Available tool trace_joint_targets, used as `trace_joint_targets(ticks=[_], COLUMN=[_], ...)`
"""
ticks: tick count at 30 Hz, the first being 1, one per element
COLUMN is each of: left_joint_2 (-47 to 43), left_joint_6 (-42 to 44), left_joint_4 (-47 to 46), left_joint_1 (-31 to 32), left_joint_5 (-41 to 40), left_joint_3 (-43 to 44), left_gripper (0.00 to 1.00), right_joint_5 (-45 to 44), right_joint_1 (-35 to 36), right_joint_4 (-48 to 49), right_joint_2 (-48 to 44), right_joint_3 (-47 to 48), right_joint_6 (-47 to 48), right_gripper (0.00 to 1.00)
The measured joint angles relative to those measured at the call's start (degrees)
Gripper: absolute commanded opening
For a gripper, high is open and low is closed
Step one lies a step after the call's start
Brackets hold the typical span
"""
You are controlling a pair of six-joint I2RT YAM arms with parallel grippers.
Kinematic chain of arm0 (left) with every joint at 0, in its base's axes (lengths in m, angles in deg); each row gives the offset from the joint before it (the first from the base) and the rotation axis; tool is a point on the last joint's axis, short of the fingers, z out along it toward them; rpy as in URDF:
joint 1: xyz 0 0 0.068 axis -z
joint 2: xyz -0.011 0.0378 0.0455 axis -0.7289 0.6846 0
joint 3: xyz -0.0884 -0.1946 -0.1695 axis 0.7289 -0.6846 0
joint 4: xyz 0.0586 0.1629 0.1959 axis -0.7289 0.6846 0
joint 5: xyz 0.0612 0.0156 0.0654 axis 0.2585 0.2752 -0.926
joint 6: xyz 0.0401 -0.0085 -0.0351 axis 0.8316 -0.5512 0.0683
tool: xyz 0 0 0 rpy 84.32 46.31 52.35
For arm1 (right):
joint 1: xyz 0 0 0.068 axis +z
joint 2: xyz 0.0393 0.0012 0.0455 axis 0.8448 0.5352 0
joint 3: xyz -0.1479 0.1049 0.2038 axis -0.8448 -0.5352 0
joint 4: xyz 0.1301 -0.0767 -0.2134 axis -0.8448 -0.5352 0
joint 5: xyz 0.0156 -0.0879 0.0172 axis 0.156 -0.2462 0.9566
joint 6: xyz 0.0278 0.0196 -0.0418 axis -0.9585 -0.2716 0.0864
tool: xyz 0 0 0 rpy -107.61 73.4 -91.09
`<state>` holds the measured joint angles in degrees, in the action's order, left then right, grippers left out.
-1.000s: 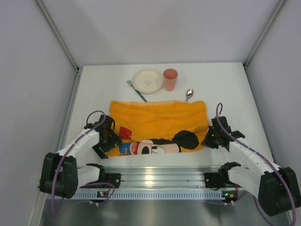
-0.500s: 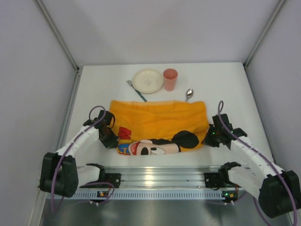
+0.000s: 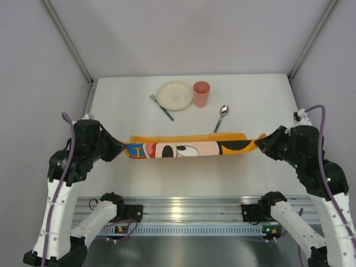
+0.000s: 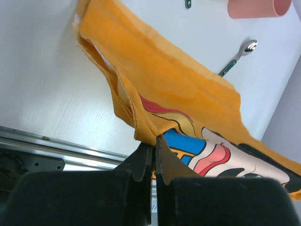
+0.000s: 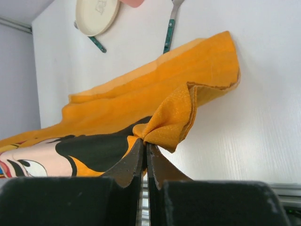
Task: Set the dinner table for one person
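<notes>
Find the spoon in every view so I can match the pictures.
Top external: spoon right of centre, just beyond the orange cloth.
Left wrist: spoon upper right, past the cloth's far edge.
Right wrist: spoon top centre, bowl cut off at the frame edge.
Shared landmark: the orange cloth.

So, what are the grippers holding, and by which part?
Both hold the orange Mickey Mouse cloth, lifted. The left gripper pinches its left end, the right gripper its right end.

Right end effector clamped on bunched orange cloth corner, cream plate beyond
</notes>
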<state>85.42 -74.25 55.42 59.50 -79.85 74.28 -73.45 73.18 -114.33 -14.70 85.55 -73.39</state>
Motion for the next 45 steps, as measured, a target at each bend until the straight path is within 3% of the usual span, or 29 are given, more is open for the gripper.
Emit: trace_joint_targets(ticks=[3,6,11,14,18,21,24,30,36,41,42,45], left_joint_2=[5.9,14.0,32.7,39.8,40.7,34.4,23.4,3.3,-1.7,-2.9,-3.2,-3.7], left_joint_6=[0.9,2.1,2.6,3.4,5.8,7.4,8.0,6.1,2.6,-1.8,-2.3,-3.6], left_joint_4=[-0.2,-2.3,-8.3,-11.6,-15.4,-16.8,-18.0,-19.1,-18.0,-12.1,-11.8,-11.3], left_joint_1=[0.0,-0.4,-2.8,-4.2,-4.7,-4.7,-4.7,-4.5,-4.6,-4.6,-4.6,-4.6], left_joint_5=[-2.0,-4.2,-4.3,-2.8,-1.7,-1.7,-1.6,1.6,2.5,3.6,3.8,3.9], left_joint_3=[4.8,8.5,20.5,27.8,35.8,36.5,31.5,7.6,-24.1,-38.0,-39.1,-40.2], left_gripper=[0.00,0.00,0.00,0.00,0.00,0.00,0.00,0.00,0.00,0.01,0.03,0.25], right_joint_5=[0.3,0.3,1.7,4.1,6.3,6.6,6.8,8.7,10.4,12.3,12.5,13.5], right_joint_1=[0.0,-0.1,-2.0,-4.0,-5.7,-6.0,-6.0,-5.9,-6.0,-6.0,-6.0,-6.0], right_joint_4=[1.0,3.9,8.5,10.1,11.8,12.9,14.5,16.1,17.1,15.2,15.5,15.5], right_joint_2=[5.8,19.4,42.1,50.0,50.6,42.6,27.5,6.8,5.9,6.0,5.9,6.1], right_joint_3=[1.2,6.3,22.5,34.0,43.3,40.7,28.8,0.0,-27.6,-34.2,-34.1,-34.1], right_joint_6=[0.5,2.5,6.5,8.1,9.3,9.7,9.4,7.0,4.5,3.5,3.6,3.8], right_gripper=[0.00,0.00,0.00,0.00,0.00,0.00,0.00,0.00,0.00,0.00,0.00,0.00])
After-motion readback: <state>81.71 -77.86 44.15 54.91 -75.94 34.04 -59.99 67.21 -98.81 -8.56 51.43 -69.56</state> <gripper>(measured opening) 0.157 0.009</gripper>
